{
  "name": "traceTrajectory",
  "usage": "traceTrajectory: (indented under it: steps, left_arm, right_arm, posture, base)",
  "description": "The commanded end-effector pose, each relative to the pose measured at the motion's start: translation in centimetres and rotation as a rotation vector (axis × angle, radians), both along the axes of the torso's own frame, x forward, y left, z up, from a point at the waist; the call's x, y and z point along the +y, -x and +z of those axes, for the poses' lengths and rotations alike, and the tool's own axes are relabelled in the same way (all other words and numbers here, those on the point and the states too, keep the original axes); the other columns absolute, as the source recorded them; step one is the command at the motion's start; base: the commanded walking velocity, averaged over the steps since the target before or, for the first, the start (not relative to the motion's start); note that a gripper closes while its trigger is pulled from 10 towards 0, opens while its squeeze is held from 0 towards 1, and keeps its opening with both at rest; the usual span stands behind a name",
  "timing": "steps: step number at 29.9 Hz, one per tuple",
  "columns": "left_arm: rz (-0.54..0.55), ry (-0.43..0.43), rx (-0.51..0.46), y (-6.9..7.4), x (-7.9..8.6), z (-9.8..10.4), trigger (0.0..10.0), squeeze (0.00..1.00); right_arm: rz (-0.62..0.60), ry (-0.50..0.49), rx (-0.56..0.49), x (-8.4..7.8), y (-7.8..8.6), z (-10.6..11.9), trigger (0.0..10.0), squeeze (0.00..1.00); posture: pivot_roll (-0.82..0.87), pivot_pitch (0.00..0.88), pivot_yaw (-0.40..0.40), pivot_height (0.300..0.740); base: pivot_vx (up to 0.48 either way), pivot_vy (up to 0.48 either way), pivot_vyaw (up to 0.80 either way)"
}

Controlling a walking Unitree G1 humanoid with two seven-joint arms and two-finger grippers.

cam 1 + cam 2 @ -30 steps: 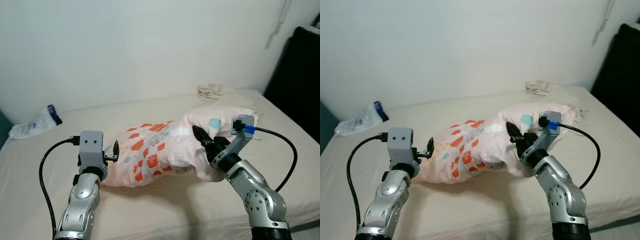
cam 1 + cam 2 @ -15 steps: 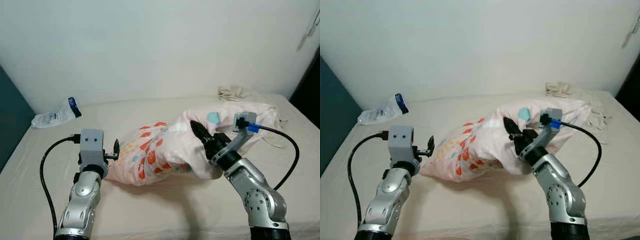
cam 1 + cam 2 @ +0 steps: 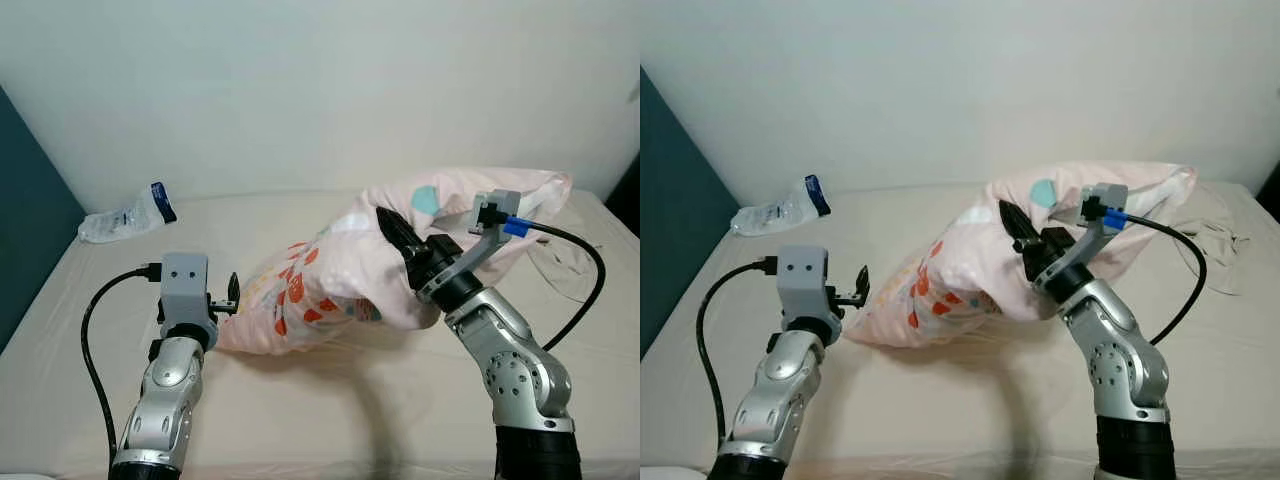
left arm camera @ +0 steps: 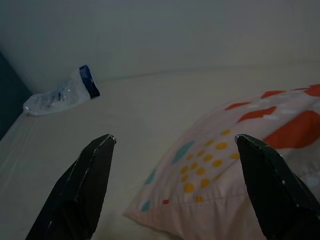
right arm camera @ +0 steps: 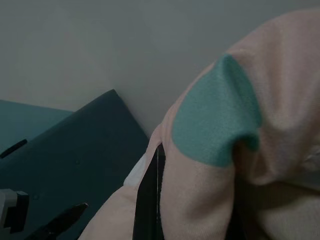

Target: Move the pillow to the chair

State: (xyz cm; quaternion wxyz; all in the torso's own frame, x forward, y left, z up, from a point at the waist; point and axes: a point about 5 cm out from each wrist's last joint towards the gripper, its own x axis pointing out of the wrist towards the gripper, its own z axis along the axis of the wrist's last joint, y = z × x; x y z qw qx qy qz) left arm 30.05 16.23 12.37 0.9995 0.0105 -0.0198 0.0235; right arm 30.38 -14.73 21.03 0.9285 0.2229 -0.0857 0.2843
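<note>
A pink pillow (image 3: 330, 280) printed with orange, yellow and teal shapes lies across the beige bed (image 3: 300, 420). My right gripper (image 3: 387, 220) is shut on a fold of the pillow near its right end and holds that end up off the mattress. In the right wrist view a black finger (image 5: 147, 195) presses against the pink fabric (image 5: 225, 115). My left gripper (image 3: 232, 290) stands open at the pillow's low left corner. In the left wrist view the corner (image 4: 235, 165) sits just ahead of the spread fingers (image 4: 95, 170), not gripped.
A clear plastic bag with a blue end (image 3: 125, 212) lies at the bed's far left by the wall. A crumpled beige cloth (image 3: 575, 265) lies at the far right. A dark teal panel (image 3: 20, 220) borders the bed's left side.
The camera has swung left. My right gripper has raised the pillow's right end higher, so the pillow now slopes down to its left corner. The left gripper stays open at that corner.
</note>
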Motion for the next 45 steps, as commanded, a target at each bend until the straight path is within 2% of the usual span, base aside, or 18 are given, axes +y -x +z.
traceTrajectory:
  steps: [1, 6, 14, 23, 29, 35, 36, 42, 45]
  left_arm:
    - [0.029, -0.02, 0.011, 0.0, 0.7, -0.3, 10.0, 0.0]
    - [0.041, -0.025, 0.013, 0.0, 0.9, -0.4, 10.0, 0.0]
    - [0.026, -0.023, 0.047, 0.6, 0.8, -1.5, 10.0, 0.0]
    - [0.011, -0.009, 0.046, 0.5, 0.5, -1.5, 10.0, 0.0]
    - [0.013, -0.005, 0.046, 0.5, 0.5, -1.5, 10.0, 0.0]
    - [0.018, 0.03, 0.072, 0.6, 0.4, -1.8, 10.0, 0.0]
    - [0.006, 0.049, 0.114, 0.4, 0.1, -2.1, 10.0, 0.0]
    - [0.0, 0.013, 0.109, 0.2, -0.2, -2.1, 10.0, 0.0]
    - [0.002, 0.002, 0.106, 0.3, -0.1, -2.1, 10.0, 0.0]
  right_arm:
    - [0.03, -0.012, -0.074, 0.6, 0.1, 1.5, 10.0, 0.0]
    - [0.043, 0.004, -0.064, 0.8, 0.1, 1.3, 10.0, 0.0]
    - [0.084, 0.036, 0.003, 1.3, 0.8, -0.6, 10.0, 0.0]
    - [0.095, 0.015, -0.024, 1.4, 0.9, 0.1, 10.0, 0.0]
    - [0.086, 0.017, -0.013, 1.4, 0.7, -0.2, 10.0, 0.0]
    - [0.077, 0.014, 0.003, 1.3, 0.7, -0.6, 10.0, 0.0]
    - [0.074, 0.013, 0.006, 1.3, 0.7, -0.6, 10.0, 0.0]
    - [0.069, 0.012, 0.008, 1.3, 0.6, -0.7, 10.0, 0.0]
    - [0.067, 0.012, 0.008, 1.3, 0.6, -0.7, 10.0, 0.0]
  posture:
    - [-0.05, 0.035, 0.019, 0.74]
    - [-0.05, 0.031, 0.015, 0.74]
    - [-0.05, 0.035, 0.018, 0.74]
    - [-0.05, 0.039, 0.021, 0.74]
    - [-0.05, 0.04, 0.021, 0.74]
    - [-0.05, 0.043, 0.021, 0.74]
    - [-0.05, 0.043, 0.02, 0.74]
    - [-0.05, 0.042, 0.022, 0.74]
    - [-0.05, 0.042, 0.023, 0.74]
  base:
    - [0.0, 0.0, 0.76]
    - [0.0, 0.0, 0.76]
    - [0.0, 0.0, 0.76]
    - [0.0, 0.0, 0.76]
    - [0.0, 0.0, 0.76]
    - [0.0, 0.0, 0.76]
    - [-0.48, 0.0, 0.76]
    - [-0.48, 0.0, 0.76]
    - [0.0, 0.0, 0.76]
